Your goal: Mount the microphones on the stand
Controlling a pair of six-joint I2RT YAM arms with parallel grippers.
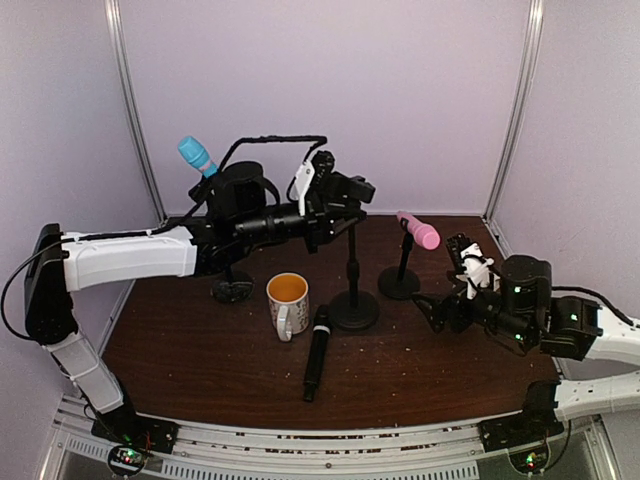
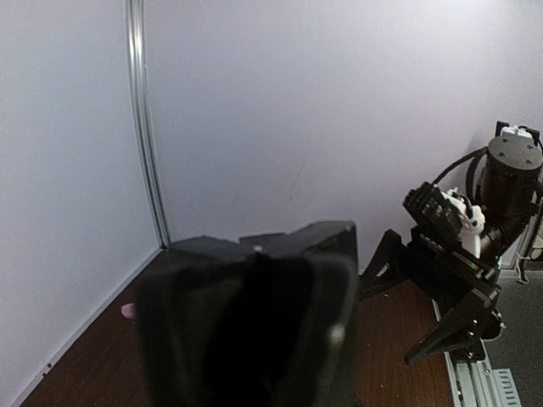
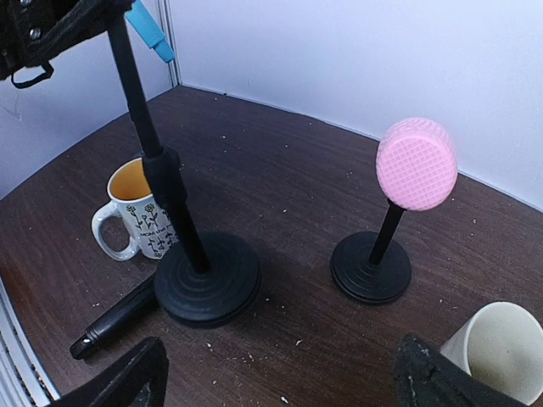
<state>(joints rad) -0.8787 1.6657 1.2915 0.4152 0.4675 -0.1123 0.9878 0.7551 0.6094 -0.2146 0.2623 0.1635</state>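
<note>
Dark wooden table (image 1: 180, 350), walled on three sides by pale panels.

Left arm (image 1: 130, 255): reaches from the left edge across to the table's middle, held high. Left gripper (image 1: 335, 195) sits at the top of the middle stand (image 1: 353, 300). The jaws are closed. In the left wrist view they show only as a dark blur, so I cannot tell whether anything is pinched.

Right arm (image 1: 560, 325): low over the table's right side, pointing toward the centre. Right gripper (image 1: 445, 290) is spread wide with nothing between the fingers.

Stands: three, each with a round black base.
- The middle stand's top is hidden by the left gripper.
- The left stand (image 1: 232, 290) is partly hidden behind the left arm.
- The right stand (image 1: 400, 283) is short.

Mugs: a white mug (image 1: 288, 300) with a flower print and orange inside stands just left of the middle stand's base. A cream cup (image 3: 496, 348) shows at the lower right edge of the right wrist view.

Microphones:
- Blue microphone (image 1: 196, 155): above the left stand, tilted, head up and to the left. Its mount is hidden by the arm.
- Pink microphone (image 1: 418, 230): on the right stand, tilted, head toward the right arm.
- Black microphone (image 1: 316, 352): flat on the table, not on any stand. Its far end is just beside the middle stand's base, to the right of the mug.
</note>
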